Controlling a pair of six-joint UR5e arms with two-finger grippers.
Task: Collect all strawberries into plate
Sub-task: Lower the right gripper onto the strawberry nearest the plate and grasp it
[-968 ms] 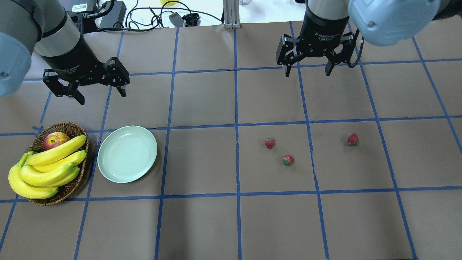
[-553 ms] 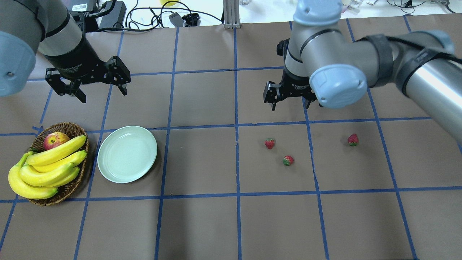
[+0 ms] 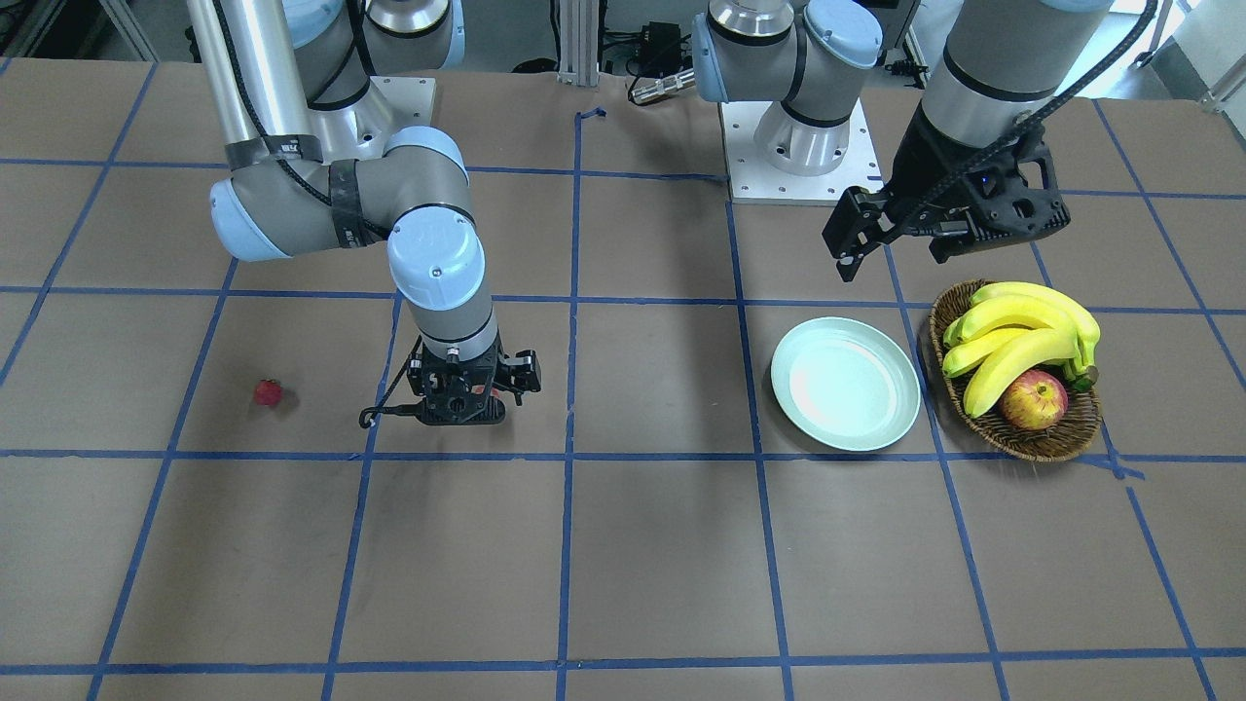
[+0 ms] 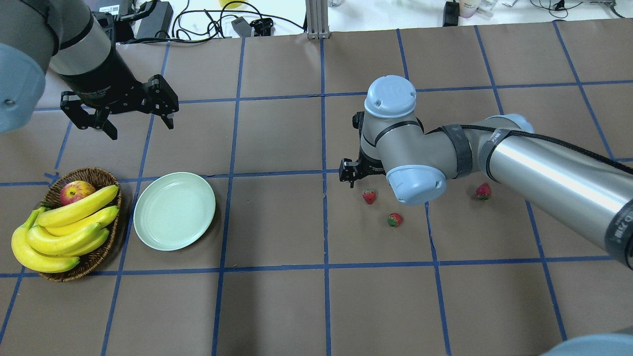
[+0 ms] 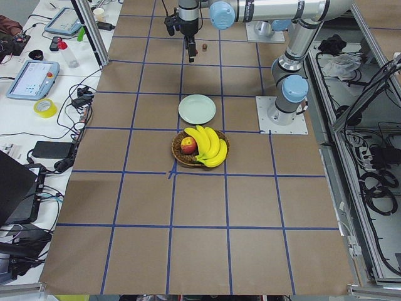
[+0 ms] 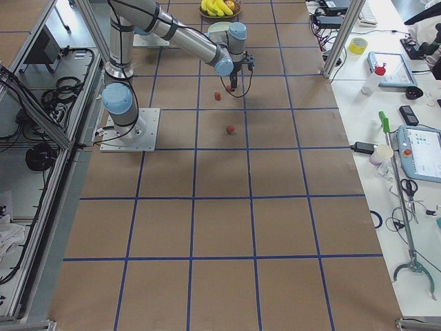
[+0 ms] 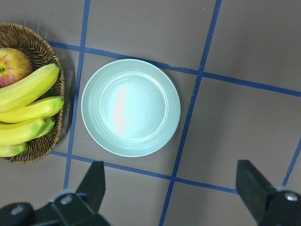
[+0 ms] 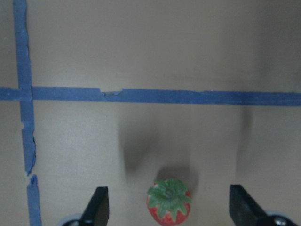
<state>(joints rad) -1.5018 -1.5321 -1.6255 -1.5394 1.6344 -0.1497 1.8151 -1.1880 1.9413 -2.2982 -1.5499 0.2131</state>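
**Right tool down over one berry, fingers spread**

My right tool point(image 3: 465, 397) points straight down, low over the tabletop point(image 4: 277, 306), just right of centre in the overhead frame. My own wrist joint covers most of it there. Its fingers stand wide apart, gripping nothing.

In the right wrist view, the nearest strawberry point(image 8: 169, 201) sits at bottom centre with its green cap toward the camera. It lies between the two fingertips point(image 8: 99, 209), with a clear gap on either side and no contact. A blue tape line point(image 8: 188, 96) crosses the frame above it.

In the overhead view, the second strawberry point(image 4: 394, 219) lies near the first, a little lower and to the right. The third strawberry point(image 4: 483, 191) lies farther right, partly tucked against the edge of my forearm in the picture. All three rest on the brown tabletop.

The plate point(image 4: 174, 211) sits left of centre, well apart from the berries. Just beside it on the left is the wicker basket point(image 4: 94, 173), which holds the bananas point(image 4: 69, 222) and an apple point(image 4: 75, 192).

My left tool point(image 4: 140, 124) hangs in the upper left of the overhead frame, raised off the tabletop. Its fingers are spread wide and hold nothing. Its wrist camera looks down on the plate at upper centre, with the basket at the left edge.
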